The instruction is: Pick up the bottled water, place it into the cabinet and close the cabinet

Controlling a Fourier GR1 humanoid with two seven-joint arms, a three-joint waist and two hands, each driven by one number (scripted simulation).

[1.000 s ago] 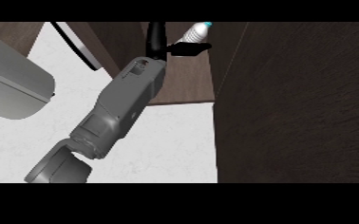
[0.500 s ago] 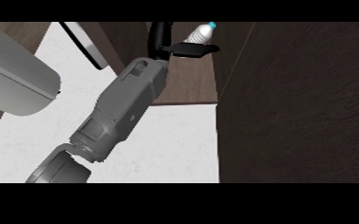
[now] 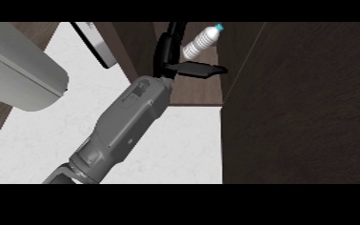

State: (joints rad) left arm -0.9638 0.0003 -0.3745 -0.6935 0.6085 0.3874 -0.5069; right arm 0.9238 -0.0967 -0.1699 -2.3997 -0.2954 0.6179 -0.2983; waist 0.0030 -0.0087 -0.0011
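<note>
White faintly marbled counter (image 3: 190, 143); dark wood panel (image 3: 295, 114) at right

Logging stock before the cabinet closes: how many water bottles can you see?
1. The bottled water sits tilted inside the cabinet near the view's top, beside the straight fingers of the left hand. The forearm and cabinet walls could hide more.

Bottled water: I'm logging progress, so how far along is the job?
Looks done: the bottled water is up off the counter and tilted inside the cabinet. In hand: the left hand is beside it with straight fingers; whether they touch is unclear. Left: pulling the hand out and closing the cabinet, which is open.
</note>
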